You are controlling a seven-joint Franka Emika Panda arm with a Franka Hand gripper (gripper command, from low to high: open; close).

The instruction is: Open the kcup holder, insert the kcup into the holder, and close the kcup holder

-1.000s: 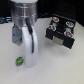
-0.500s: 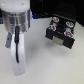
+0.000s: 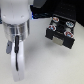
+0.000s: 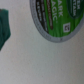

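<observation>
The kcup point(image 4: 52, 22) shows in the wrist view as a round pod with a green top and white rim, lying on the pale table. The exterior view does not show it, because my arm stands in front of it. My gripper point(image 3: 17, 69) hangs low over the table on the exterior view's left, and its white body is seen edge-on with the fingers not visible, so I cannot tell whether it is open or shut. On the exterior view's right stands the black kcup holder point(image 3: 64, 10). One of its drawers point(image 3: 58, 40) is pulled out, with dark- and red-topped pods in its slots.
A blurred green shape point(image 4: 4, 29) sits at the edge of the wrist view; I cannot tell what it is. Pale table surface point(image 3: 47, 65) lies between my gripper and the holder.
My arm has come lower and now covers the green kcup, which showed beside the gripper one second ago. The holder has not moved.
</observation>
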